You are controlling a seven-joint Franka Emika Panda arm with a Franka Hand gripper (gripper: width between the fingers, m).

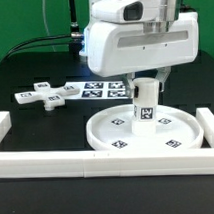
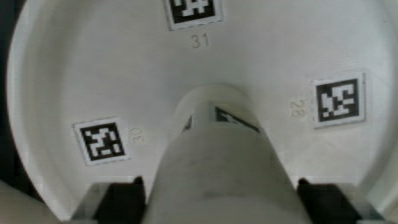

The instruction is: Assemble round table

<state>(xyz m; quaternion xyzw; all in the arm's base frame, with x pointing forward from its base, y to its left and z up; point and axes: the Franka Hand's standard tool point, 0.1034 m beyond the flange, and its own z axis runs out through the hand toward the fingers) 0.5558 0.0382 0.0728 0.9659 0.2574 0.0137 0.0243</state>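
Note:
The large rimmed round disc (image 1: 146,134) lies flat on the black table, with several square tags on its face. The short cylinder leg (image 1: 145,102) stands upright at the disc's middle. My gripper (image 1: 144,89) comes straight down over it and is shut on the leg's upper part. In the wrist view the leg (image 2: 217,150) fills the space between my two black fingertips (image 2: 121,198), and the disc (image 2: 107,70) with its tags lies below. The cross-shaped base (image 1: 50,95) lies loose on the table at the exterior view's left.
The marker board (image 1: 104,89) lies flat behind the disc. Long white border bars (image 1: 57,162) run along the front and both sides of the work area. Black cables hang at the back left.

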